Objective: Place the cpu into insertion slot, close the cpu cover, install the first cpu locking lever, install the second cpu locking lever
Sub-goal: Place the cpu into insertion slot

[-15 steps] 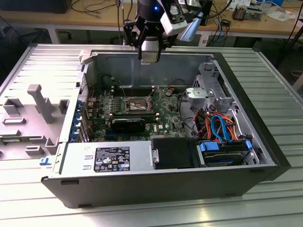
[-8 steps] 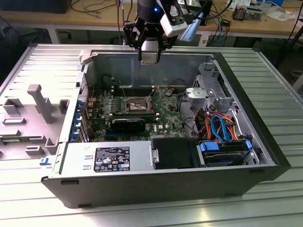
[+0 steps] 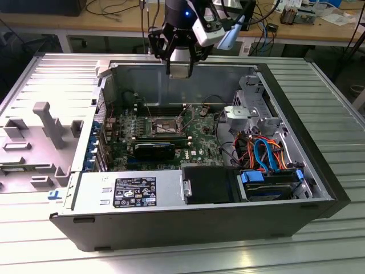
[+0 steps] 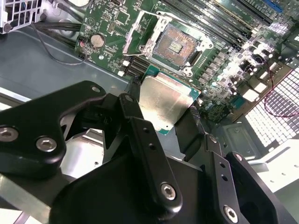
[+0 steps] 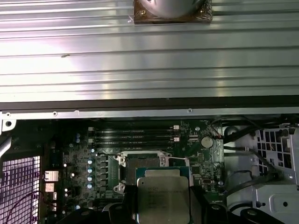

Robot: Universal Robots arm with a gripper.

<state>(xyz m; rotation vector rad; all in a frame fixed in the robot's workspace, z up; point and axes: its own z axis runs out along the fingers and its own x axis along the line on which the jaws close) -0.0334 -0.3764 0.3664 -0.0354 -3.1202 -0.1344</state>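
We see the claw (image 3: 181,63) clamped on the square cpu (image 3: 181,71), silver top toward both wrist cameras, held above the case (image 3: 171,228) at twelve o'clock of the bare insertion slot (image 3: 165,127) in the exterior view.

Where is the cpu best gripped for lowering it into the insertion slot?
On two opposite edges, from the metal-top side, as the gripper does: the cpu is a thin flat square, so only its edges offer grip.

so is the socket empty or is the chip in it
Empty: the socket shows bare contacts, and the claw holds the chip clear of it.
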